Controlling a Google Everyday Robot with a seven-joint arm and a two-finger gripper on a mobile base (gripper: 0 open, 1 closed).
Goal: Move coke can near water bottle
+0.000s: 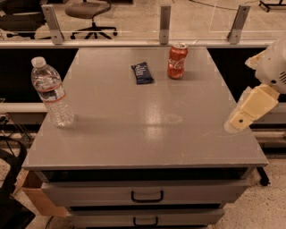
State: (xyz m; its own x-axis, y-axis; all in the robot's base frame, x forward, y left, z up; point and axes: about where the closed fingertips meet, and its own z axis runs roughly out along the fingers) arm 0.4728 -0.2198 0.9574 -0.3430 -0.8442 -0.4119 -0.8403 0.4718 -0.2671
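The coke can [177,61], red with white script and a silver top, stands upright at the far middle-right of the grey table top [143,129]. The water bottle [51,91], clear with a white cap and a thin reddish band, stands upright near the table's left edge. My gripper [243,115], cream-coloured, hangs at the table's right edge, well to the right of and nearer than the can. It touches nothing and holds nothing that shows.
A dark blue snack packet [142,73] lies flat just left of the can. A rail with metal posts [165,22] runs behind the table. Drawers [146,194] sit under the top. An office chair [89,13] stands beyond.
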